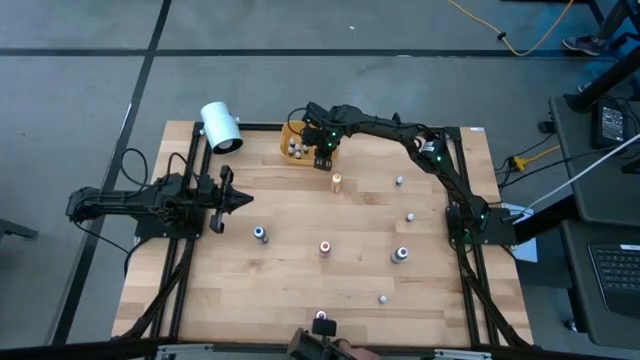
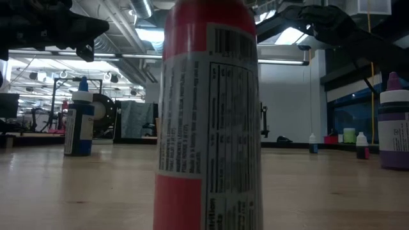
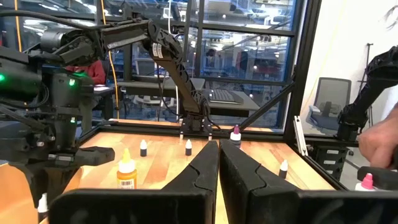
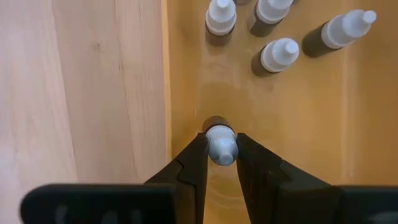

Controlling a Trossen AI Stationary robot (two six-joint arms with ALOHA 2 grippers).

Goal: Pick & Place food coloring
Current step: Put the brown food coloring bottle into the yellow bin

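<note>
My right gripper (image 1: 322, 157) reaches over the yellow-orange bin (image 1: 289, 134) at the table's far side, shut on a small white-capped food coloring bottle (image 4: 219, 143). Several more white-capped bottles (image 4: 278, 55) stand on the bin's floor (image 4: 298, 130) beyond it. Other food coloring bottles stand scattered on the wooden table: an orange one (image 1: 337, 181), a blue one (image 1: 260, 234), a red one (image 1: 325, 247) and a purple one (image 1: 400, 255). My left gripper (image 1: 236, 200) waits shut at the table's left side, holding nothing. My right gripper pinches the bottle's white cap (image 4: 221, 151) between its two fingers (image 4: 194, 163), coming from above and pointing steeply down. The bottle is upright, its dark body (image 4: 217, 122) below the cap, just inside the bin's wall. Whether its base touches the bin floor I cannot tell.
A big white cylinder (image 1: 220, 126) lies at the far left next to the bin. White-capped bottles (image 1: 399, 181) (image 1: 410, 216) (image 1: 382, 298) stand on the right half. A red bottle (image 2: 208, 115) stands at the near edge. A person's hand (image 3: 379, 144) shows beyond the table.
</note>
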